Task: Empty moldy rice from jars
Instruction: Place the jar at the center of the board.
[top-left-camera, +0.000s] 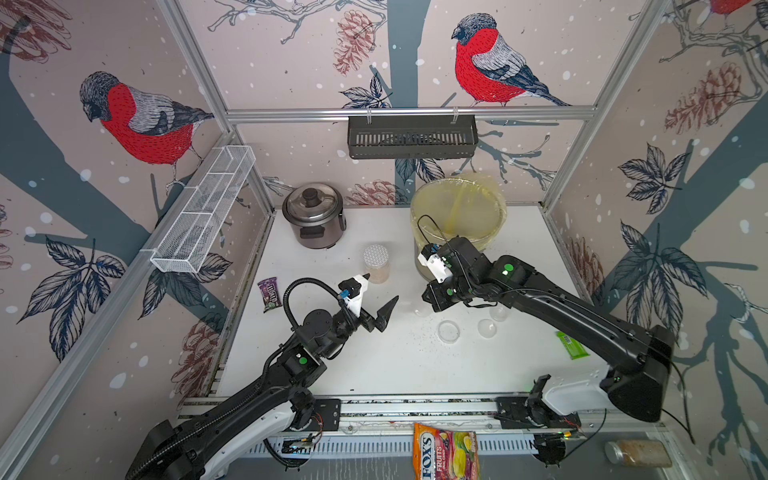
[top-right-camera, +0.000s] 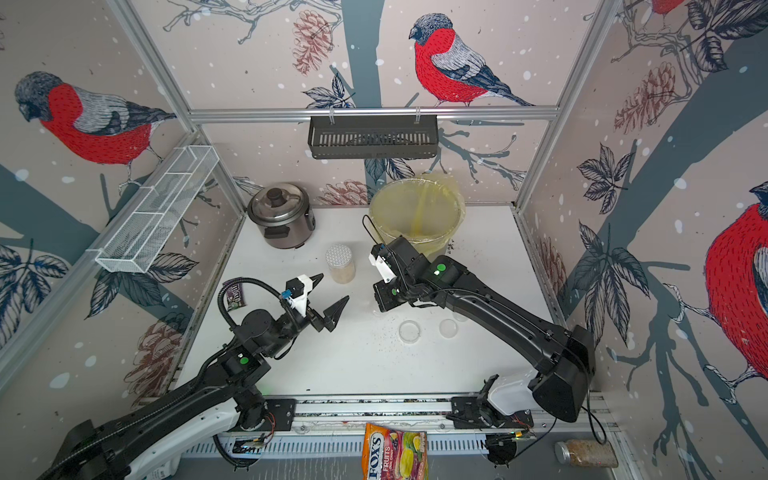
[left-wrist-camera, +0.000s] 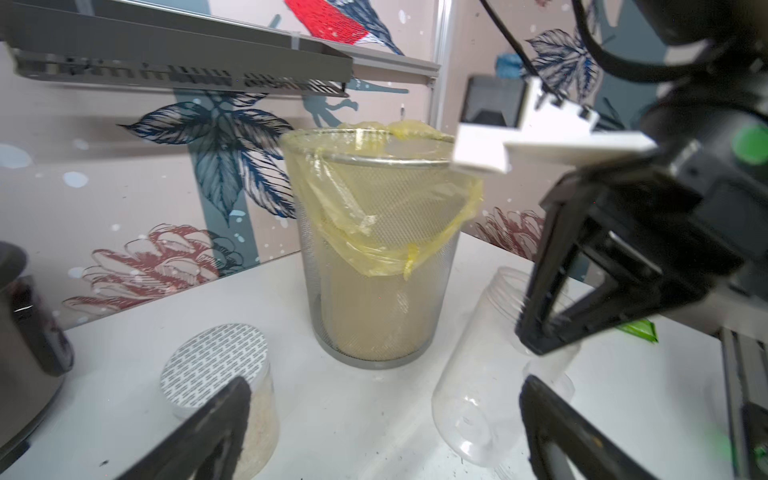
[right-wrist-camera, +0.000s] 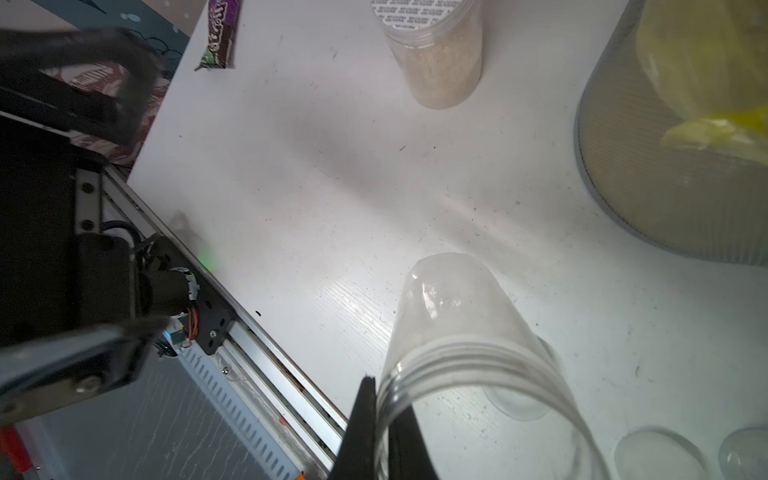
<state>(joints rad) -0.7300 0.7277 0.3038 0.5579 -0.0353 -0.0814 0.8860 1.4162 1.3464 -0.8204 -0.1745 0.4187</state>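
The right gripper (right-wrist-camera: 380, 401) pinches the wall of an empty clear jar (right-wrist-camera: 465, 332) at its mouth, one finger inside and one outside. It holds the jar tilted just in front of the bin (left-wrist-camera: 415, 316). That rim grip suits tipping, and the jar looks already emptied.

The left gripper (top-left-camera: 379, 289) hangs with its jaws spread wide, facing the lidded jar (top-left-camera: 376, 266). This jar stands upright to the left of the bin, its dotted seal on and the moldy rice (left-wrist-camera: 259, 424) inside, so it is probably the next one to open.

Three loose lids (top-left-camera: 449, 331) lie in front of the bin, out of the way. A pale mass low in the bin's yellow bag (left-wrist-camera: 374, 232) looks like dumped rice.
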